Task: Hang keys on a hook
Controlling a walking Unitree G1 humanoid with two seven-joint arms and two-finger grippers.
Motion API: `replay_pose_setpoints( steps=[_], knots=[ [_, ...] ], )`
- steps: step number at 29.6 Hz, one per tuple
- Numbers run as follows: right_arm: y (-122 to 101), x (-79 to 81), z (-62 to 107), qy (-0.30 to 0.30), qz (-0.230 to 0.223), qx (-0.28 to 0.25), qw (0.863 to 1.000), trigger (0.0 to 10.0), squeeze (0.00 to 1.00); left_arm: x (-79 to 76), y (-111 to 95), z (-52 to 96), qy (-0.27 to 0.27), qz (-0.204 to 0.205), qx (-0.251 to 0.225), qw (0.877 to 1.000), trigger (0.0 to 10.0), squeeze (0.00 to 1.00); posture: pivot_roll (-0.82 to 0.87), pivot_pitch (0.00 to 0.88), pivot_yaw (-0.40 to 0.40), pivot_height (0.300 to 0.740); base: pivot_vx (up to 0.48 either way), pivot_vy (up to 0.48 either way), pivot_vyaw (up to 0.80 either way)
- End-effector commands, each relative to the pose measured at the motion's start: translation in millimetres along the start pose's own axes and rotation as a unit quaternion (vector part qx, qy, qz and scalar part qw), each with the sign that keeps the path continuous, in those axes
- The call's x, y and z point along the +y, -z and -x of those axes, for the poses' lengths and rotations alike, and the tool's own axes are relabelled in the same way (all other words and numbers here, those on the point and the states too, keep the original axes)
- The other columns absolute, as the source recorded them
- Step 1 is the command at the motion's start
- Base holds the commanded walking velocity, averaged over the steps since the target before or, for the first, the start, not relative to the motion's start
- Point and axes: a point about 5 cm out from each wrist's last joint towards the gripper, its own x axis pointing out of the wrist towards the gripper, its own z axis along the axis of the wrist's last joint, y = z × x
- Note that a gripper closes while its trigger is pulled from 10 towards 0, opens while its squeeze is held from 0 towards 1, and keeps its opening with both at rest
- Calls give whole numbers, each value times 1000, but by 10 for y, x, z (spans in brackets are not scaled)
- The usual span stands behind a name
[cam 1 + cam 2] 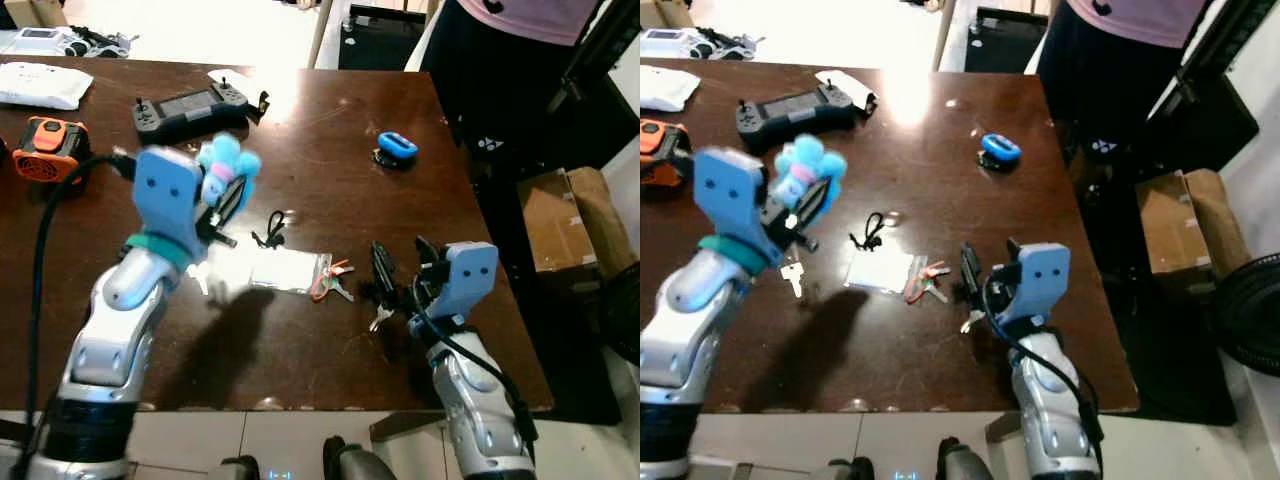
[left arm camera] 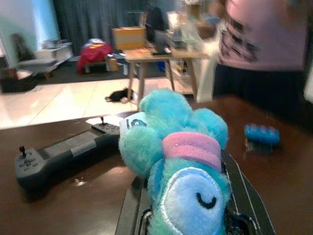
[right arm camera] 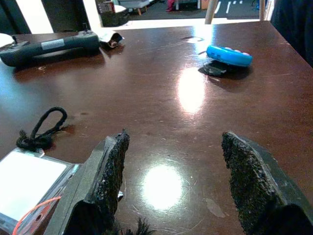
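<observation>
Two end effectors in play: the left end effector (image 1: pixel 222 196) is raised above the table (image 1: pixel 330 140), pinching a fluffy blue plush keychain (image 1: pixel 226 165), and a key (image 1: pixel 793 277) seems to dangle under it. The right end effector (image 1: pixel 400 268) sits low over the table, fingers spread, beside a second bunch of keys (image 1: pixel 335 282) by a clear badge holder (image 1: pixel 282 270). Looks like the carry step; I can't spot a hook, so finding one comes next.
</observation>
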Motion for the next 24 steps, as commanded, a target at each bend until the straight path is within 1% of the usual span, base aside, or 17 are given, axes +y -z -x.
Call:
replay_pose_setpoints(
  steps=[1,2,3,4,5,6,10,14,22,24],
  knots=[
    [104,10,31,6,-5,15,1000,10000,0,-66,173,21,-8,3,33,999,10000,0,-136,139,25,740,0,0,0],
    [104,10,31,6,-5,15,1000,10000,0,-66,173,21,-8,3,33,999,10000,0,-136,139,25,740,0,0,0],
    [145,33,24,7,-10,19,1000,10000,0,-167,447,91,0,-23,80,997,10000,0,-143,132,25,740,0,0,0],
    [145,33,24,7,-10,19,1000,10000,0,-167,447,91,0,-23,80,997,10000,0,-143,132,25,740,0,0,0],
    [150,51,24,4,-13,19,1000,10000,0,-182,564,150,2,-29,104,994,10000,0,-142,130,24,740,0,0,0],
    [146,58,23,3,-13,18,1000,10000,0,-173,593,169,1,-30,110,993,10000,0,-143,130,23,740,0,0,0],
    [140,63,22,1,-14,17,1000,10000,0,-160,613,185,-6,-27,116,993,10000,0,-142,128,23,740,-183,0,0],
    [117,67,-2,-3,-13,14,1000,10000,0,-115,607,199,-24,-20,118,992,10000,0,-131,123,17,740,-317,0,0],
    [93,74,-33,-8,-12,9,1000,10000,0,-103,560,182,-35,-14,113,993,10000,0,-127,122,16,740,-368,0,0],
    [81,72,-45,-8,-11,6,1000,10000,0,-107,528,165,-37,-13,104,994,10000,0,-127,124,14,740,-480,0,0]
  ],
)
